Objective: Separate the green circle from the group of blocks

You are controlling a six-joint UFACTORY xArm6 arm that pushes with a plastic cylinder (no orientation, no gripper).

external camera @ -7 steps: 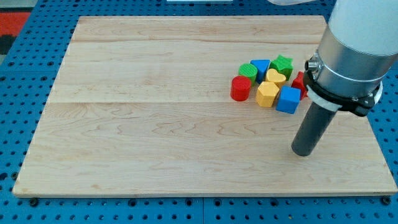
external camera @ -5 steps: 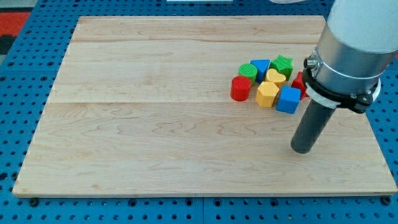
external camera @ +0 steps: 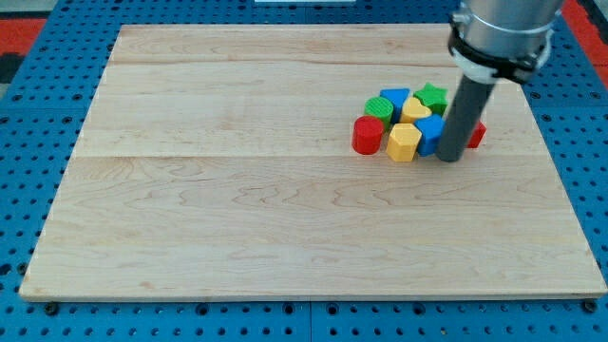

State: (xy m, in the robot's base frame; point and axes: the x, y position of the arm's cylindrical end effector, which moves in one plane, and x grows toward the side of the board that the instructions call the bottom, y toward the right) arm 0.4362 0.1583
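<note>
The green circle (external camera: 378,105) sits at the upper left of a tight cluster on the wooden board (external camera: 237,190), touching the blue triangle (external camera: 398,98) on its right and the red cylinder (external camera: 367,135) below it. The cluster also holds a green star (external camera: 432,97), a yellow heart (external camera: 415,111), a yellow hexagon (external camera: 404,142), a blue cube (external camera: 430,132) and a red block (external camera: 475,134) partly hidden by the rod. My tip (external camera: 450,158) rests at the cluster's lower right, against the blue cube and well right of the green circle.
The board lies on a blue pegboard (external camera: 38,142). A red patch (external camera: 19,38) shows at the view's top left. The arm's grey body (external camera: 499,28) hangs over the board's upper right.
My tip has moved up and slightly left, from below the cluster to its lower right edge. The blue cube has been nudged up and left against the yellow blocks.
</note>
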